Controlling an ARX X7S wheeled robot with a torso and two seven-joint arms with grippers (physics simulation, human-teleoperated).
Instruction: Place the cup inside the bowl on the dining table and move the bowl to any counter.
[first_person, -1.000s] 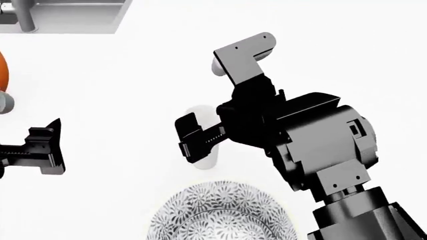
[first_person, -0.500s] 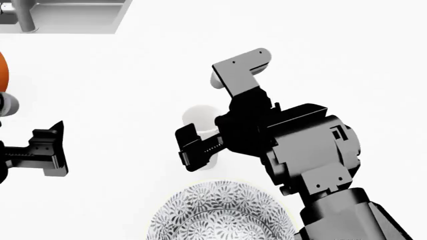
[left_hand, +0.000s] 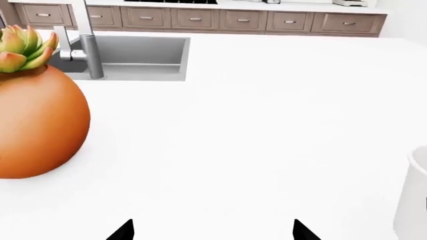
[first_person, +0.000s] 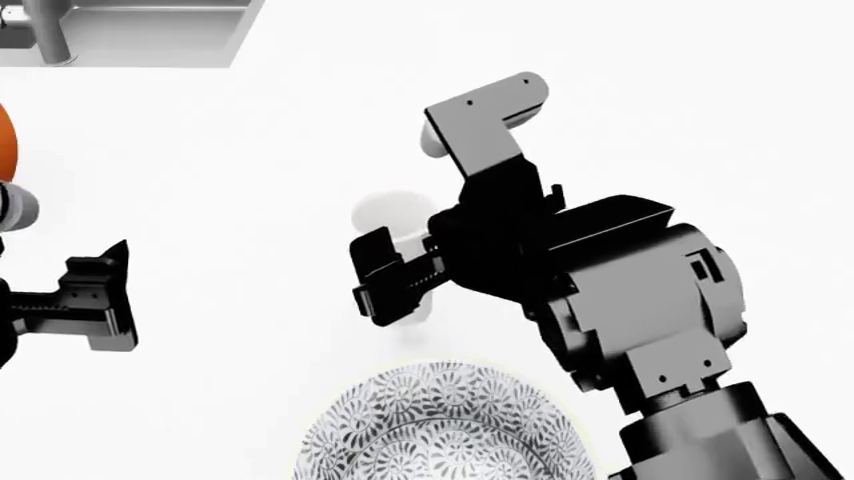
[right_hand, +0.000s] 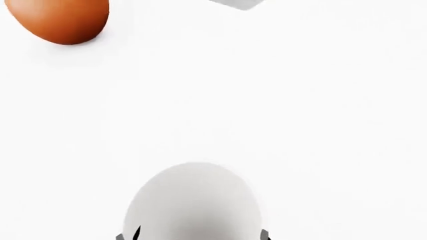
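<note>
Now my right gripper (first_person: 400, 285) clamps the cup (first_person: 390, 222), upright and rim up, above the dining table (first_person: 694, 110) just beyond the bowl (first_person: 441, 425), with bare white top all around.

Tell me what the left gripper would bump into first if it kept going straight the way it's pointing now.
Probably nothing nearby: ahead of the left gripper lies bare bright white dining table. The round orange plant pot sits off to one side, the plain white tapered cup to the other. Depth beyond is hard to judge.

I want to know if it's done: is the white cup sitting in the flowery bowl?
No, the cup is beside the bowl, held in the right gripper.
</note>
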